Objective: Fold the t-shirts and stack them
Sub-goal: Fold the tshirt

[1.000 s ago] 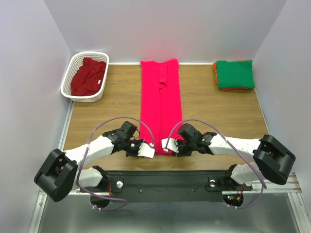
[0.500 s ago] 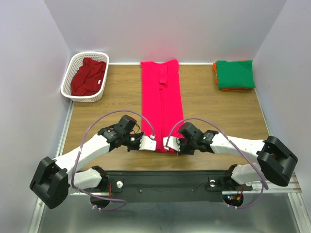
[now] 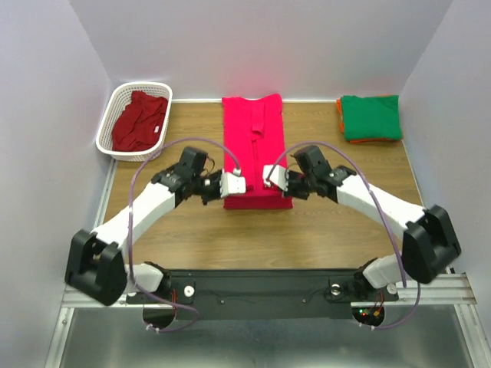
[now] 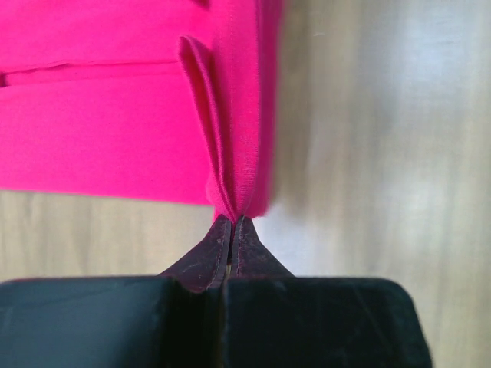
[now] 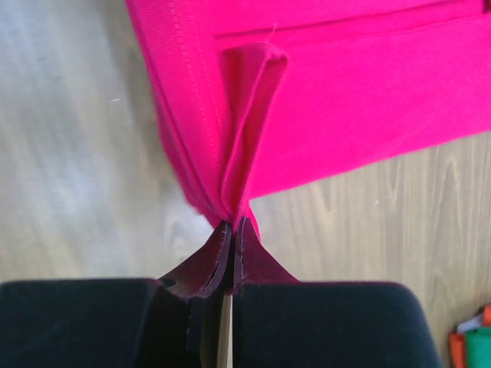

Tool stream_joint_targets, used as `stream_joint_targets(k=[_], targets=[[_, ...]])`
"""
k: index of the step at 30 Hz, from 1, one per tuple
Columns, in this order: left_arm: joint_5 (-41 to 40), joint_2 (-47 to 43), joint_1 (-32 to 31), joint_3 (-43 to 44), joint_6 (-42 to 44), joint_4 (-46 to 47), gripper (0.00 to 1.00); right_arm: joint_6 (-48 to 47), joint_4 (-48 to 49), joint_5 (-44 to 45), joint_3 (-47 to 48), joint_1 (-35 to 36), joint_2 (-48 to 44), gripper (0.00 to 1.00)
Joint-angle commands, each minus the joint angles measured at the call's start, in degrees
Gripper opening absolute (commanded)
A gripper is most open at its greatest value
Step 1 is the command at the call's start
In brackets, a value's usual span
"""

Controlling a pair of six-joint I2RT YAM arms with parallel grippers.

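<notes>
Two pincers, left and right, are each clenched on a near corner of the pink shirt. Both wrist views show the cloth pinched into a tight pleat between closed jaws. The shirt lies as a long narrow strip down the middle of the desk, with its near end doubled over and held above its midsection. The step looks like a half-fold, hem to collar. To do it well, I'd move both corners level and at one pace, with the hem taut between them so no slack bunches. Bring the hem square onto the far edge, lower it until cloth rests on cloth, and only then let go. The green shirt sits folded on the orange shirt at the far right. The crimson shirt is in the basket at the far left.
</notes>
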Motion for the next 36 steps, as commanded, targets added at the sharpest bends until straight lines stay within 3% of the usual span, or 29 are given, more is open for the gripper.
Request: stream_joint_targets(k=[1, 12, 23, 24, 26, 27, 28, 29, 31, 32, 36], targets=[[2.22, 6.63, 3.83, 8.08, 4.50, 2.44, 0.00, -6.65, -0.75, -2.72, 7.87, -3.57, 6.32, 0.01], [4.68, 31.40, 10.51, 31.89, 14.18, -0.37, 0.00, -15.97, -0.75, -7.30, 30.72, -12.19, 30.56, 0.00], [4.69, 49.70, 14.82, 50.45, 15.24, -0.38, 0.00, -18.53, -0.66, -8.80, 50.67, -15.62, 47.90, 0.01], [4.34, 51.19, 15.00, 52.11, 15.24, -0.46, 0.00, -18.70, -0.66, -8.80, 51.73, -15.62, 49.82, 0.03], [3.46, 52.34, 15.09, 53.35, 14.63, -0.03, 0.00, -18.62, -0.40, -7.83, 54.98, -15.71, 51.42, 0.18], [3.19, 53.22, 15.09, 54.06, 14.36, 0.50, 0.00, -17.31, -0.22, -7.48, 55.95, -15.80, 52.64, 0.31], [1.63, 53.49, 15.09, 54.32, 13.84, 0.94, 0.19, -16.51, -0.05, -6.95, 57.09, -15.88, 53.09, 0.41], [1.09, 53.75, 15.09, 54.76, 13.22, 1.03, 0.30, -15.72, 0.04, -6.60, 58.32, -15.97, 53.27, 0.56], [0.47, 52.88, 15.35, 54.95, 11.38, 2.78, 0.64, -13.70, 0.22, -6.16, 58.77, -16.41, 51.96, 0.64], [-0.58, 52.01, 15.44, 54.16, 9.89, 4.44, 0.97, -12.91, 0.22, -5.98, 58.34, -16.41, 51.08, 0.64], [1.95, 43.59, 16.14, 47.50, 7.42, 5.61, 0.97, -9.75, 0.22, -7.03, 47.31, -16.85, 41.61, 0.64]])
